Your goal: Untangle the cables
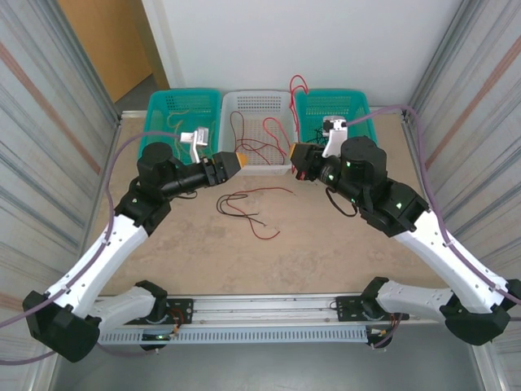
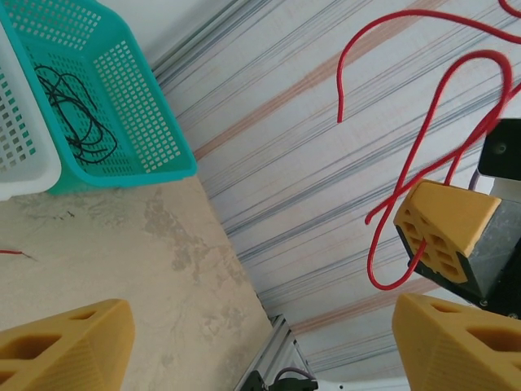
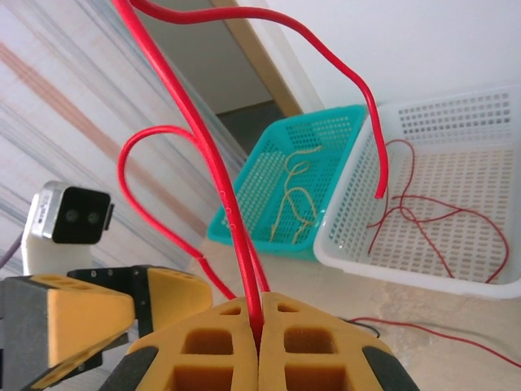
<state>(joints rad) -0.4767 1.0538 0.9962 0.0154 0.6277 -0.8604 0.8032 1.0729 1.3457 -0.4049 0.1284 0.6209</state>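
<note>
Cables, right wrist view: a red cable (image 3: 231, 213) rises from between the clenched pads of the right gripper (image 3: 260, 346), loops overhead, and its free end hangs in front of the white basket (image 3: 407, 273).
Baskets, right wrist view: the white basket holds thin red strands (image 3: 444, 213); the teal basket (image 3: 326, 134) touching it holds cream strands (image 3: 293, 191).
Left gripper, left wrist view: the left gripper (image 2: 260, 350) stands released, fingers (image 2: 69, 346) wide apart with nothing between them.
Right gripper, left wrist view: its yellow pad pinches the red cable, which curls upward.
Far basket, left wrist view: a second teal basket (image 2: 138, 106) holds black strands (image 2: 77, 122).
Table, top view: a loose red-and-black tangle (image 1: 247, 208) lies on the table (image 1: 326, 252) between the arms.
Grippers, top view: the tips face each other, apart, just before the white basket.
</note>
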